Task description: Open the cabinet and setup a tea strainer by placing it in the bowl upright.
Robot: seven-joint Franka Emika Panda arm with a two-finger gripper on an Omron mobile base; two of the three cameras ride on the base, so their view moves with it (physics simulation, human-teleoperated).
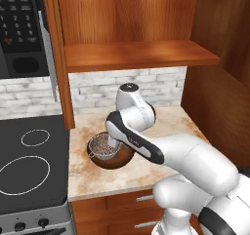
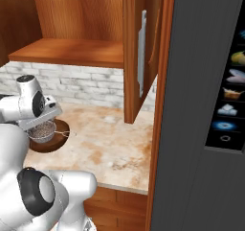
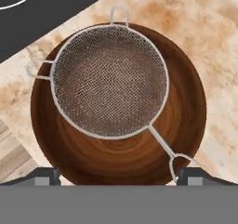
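Large reddish-brown wooden wall cabinet (image 1: 141, 53) across the top of the left base view, standing open, bare wooden shelf exposed; one door (image 2: 141, 52) swung out at upper centre of the right base view, silver bar handle on its edge. First part of the task judged done.

Small round grey metal mesh tea strainer (image 3: 109, 81) at centre of the hand view, sitting inside the round dark brown wooden bowl (image 3: 183, 116), mesh cup opening upward, thin wire handle running toward the lower right over the bowl's rim. Bowl resting on the mottled beige stone counter (image 1: 146, 173), left of centre in the left base view, just beside the black cooktop (image 1: 29, 161).

Two-finger gripper (image 3: 118, 176) directly above the bowl, finger tips spread wide at the lower corners of the hand view, pinching nothing.

Placement apparently complete, strainer upright in the bowl. Left, by judgement: lifting the arm clear without knocking the wire handle.
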